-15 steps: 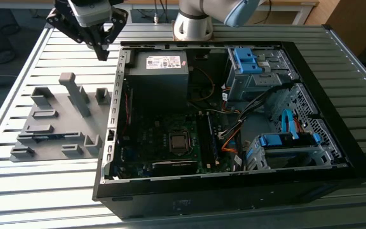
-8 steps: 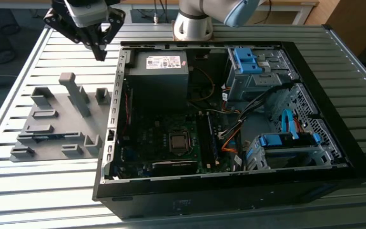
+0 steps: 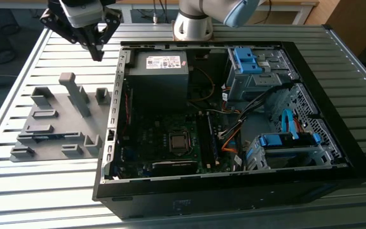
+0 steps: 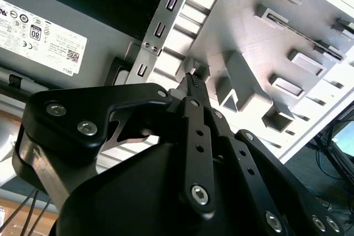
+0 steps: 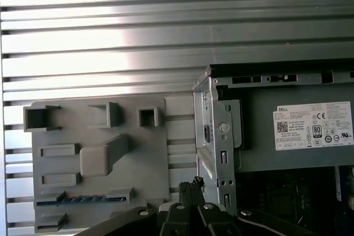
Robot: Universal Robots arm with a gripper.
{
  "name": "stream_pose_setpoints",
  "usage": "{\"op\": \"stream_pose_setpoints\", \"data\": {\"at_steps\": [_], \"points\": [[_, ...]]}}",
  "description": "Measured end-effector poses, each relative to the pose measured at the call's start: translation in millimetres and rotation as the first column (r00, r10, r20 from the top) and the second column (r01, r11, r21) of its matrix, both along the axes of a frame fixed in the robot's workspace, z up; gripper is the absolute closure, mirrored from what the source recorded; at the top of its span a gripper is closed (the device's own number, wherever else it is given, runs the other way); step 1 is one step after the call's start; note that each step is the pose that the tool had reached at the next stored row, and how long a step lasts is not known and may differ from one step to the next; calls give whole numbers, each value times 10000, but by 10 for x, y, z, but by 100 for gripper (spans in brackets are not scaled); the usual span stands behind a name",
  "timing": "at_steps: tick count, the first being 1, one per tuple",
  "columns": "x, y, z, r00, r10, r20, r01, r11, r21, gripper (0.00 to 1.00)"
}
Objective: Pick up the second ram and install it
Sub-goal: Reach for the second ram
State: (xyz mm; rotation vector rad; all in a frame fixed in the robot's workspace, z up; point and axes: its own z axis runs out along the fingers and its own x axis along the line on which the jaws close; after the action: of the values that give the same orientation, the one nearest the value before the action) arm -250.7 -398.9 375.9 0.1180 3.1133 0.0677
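One gripper (image 3: 97, 57) hovering clenched and empty over the table (image 3: 43, 191), just beside the case (image 3: 234, 193), ram (image 5: 83, 198) sitting in the grey holder (image 5: 144, 158), apart from the gripper.

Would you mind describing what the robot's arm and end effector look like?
The arm is a smooth silver-grey tube with a light blue joint cap. The end effector is matte black, built of flat linkage bars pinned with silver screws, narrowing to slim fingertips. A pale grey housing sits above it.
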Motion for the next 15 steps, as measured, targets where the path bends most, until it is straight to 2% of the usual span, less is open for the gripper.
{"op": "stream_pose_setpoints", "data": {"at_steps": [15], "points": [[-102,0,-6,10000,-1,0,1,10000,0,89]]}}
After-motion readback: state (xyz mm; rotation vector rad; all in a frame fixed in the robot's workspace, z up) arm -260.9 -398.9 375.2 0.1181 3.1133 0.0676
